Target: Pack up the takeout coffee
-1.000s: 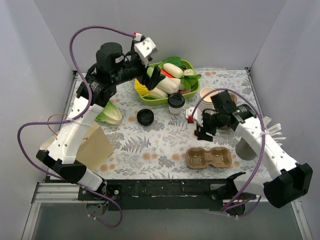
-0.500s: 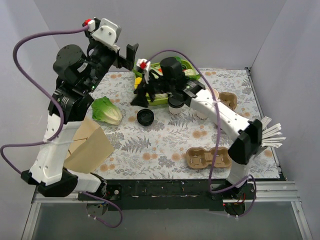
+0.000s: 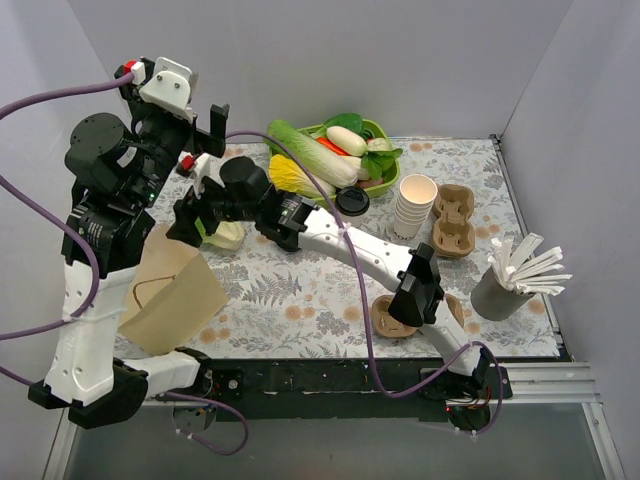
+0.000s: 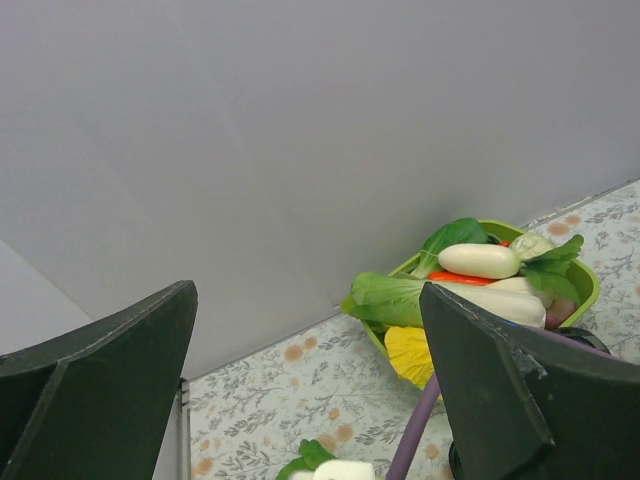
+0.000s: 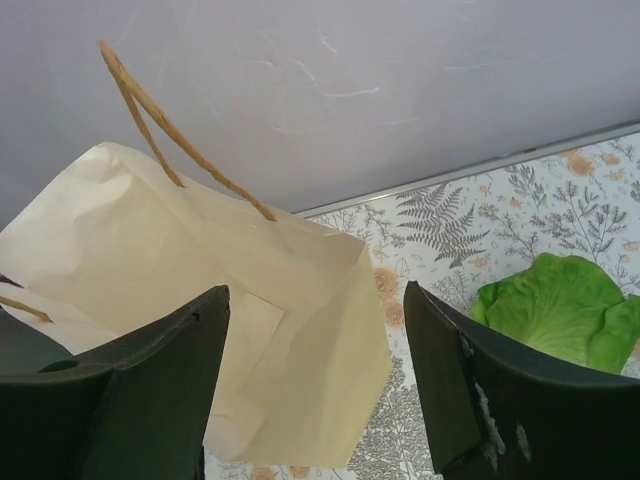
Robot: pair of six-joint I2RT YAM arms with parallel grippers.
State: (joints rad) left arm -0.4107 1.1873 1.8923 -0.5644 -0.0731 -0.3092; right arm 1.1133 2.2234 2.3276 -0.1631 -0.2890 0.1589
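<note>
Grey walls (image 3: 560,90) are set close around the floral table (image 3: 300,300). The takeout coffee (image 3: 352,200) is seen just before the green basket (image 3: 380,130), beside the cup stack (image 3: 414,205), partly hidden by the right arm (image 3: 340,240). The left claw (image 4: 307,320) is held wide apart, empty, near the back wall (image 4: 300,120); the right claw (image 5: 315,330) is spread, empty, facing the paper bag (image 5: 200,300).

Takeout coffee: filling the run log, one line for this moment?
takeout coffee: on table by vegetable tray, ungripped | left gripper: open, raised | right gripper: open, near paper bag
</note>
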